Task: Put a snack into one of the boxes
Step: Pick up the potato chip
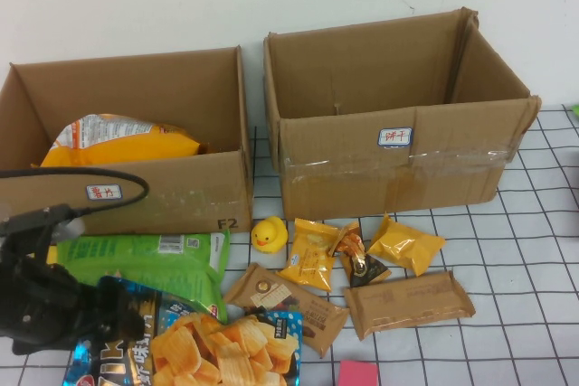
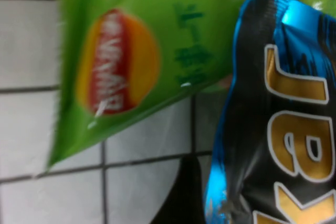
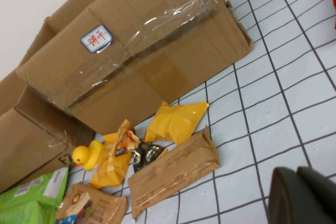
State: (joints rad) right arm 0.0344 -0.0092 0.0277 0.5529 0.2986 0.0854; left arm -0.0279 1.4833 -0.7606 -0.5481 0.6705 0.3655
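Black arm casing hid most of the left gripper (image 1: 109, 309) from us at the near left, over the green chip bag (image 1: 145, 259) and blue bag (image 2: 278, 129); its jaws stood wide, holding nothing. The boxes (image 1: 398, 169) stood behind the snacks, the left box (image 1: 181, 192) holding a yellow bag (image 1: 118, 140). A rubber duck (image 1: 268, 234) sat between them. The right gripper (image 3: 304, 198), barely in view, had its jaws closed.

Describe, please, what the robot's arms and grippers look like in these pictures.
The left arm, at the table's near left edge, is matte black and blocky, with a black cable looping over it. The left gripper shows only as a dark tapered shape over the checked cloth. The right gripper, near the brown snack packets, appears as smooth, rounded dark-grey fingers. No markings are visible.
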